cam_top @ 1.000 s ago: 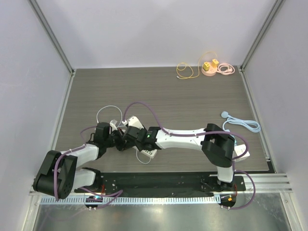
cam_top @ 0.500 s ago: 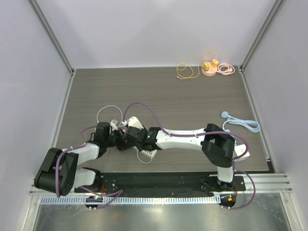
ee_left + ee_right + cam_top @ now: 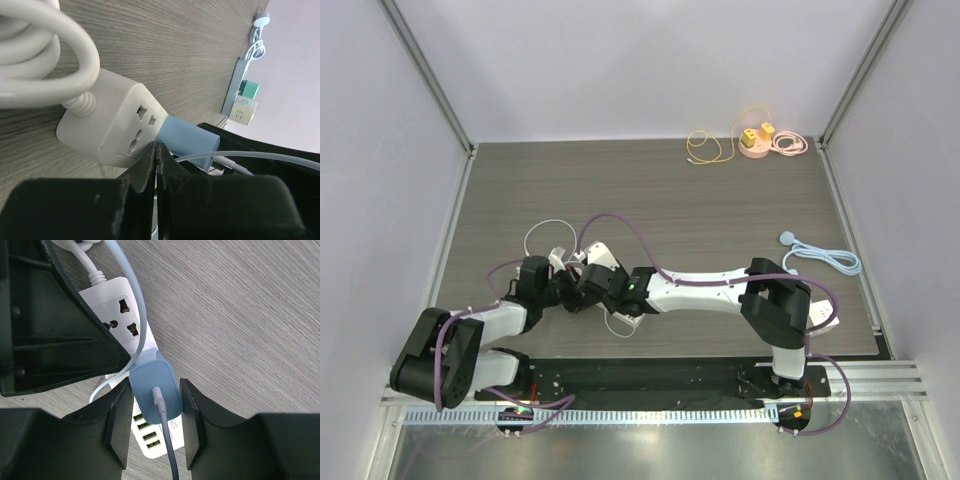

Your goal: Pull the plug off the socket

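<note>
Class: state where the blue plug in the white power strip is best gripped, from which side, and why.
Grip the blue plug across its two flat, parallel side faces, coming from above; it stands upright, proud of the power strip, leaving both faces exposed.

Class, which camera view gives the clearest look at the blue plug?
Right wrist: the blue plug sits centre frame, in the white power strip, clamped by the right gripper. Left wrist shows only its side, beyond the shut left gripper. From the top, the arms hide it.
</note>
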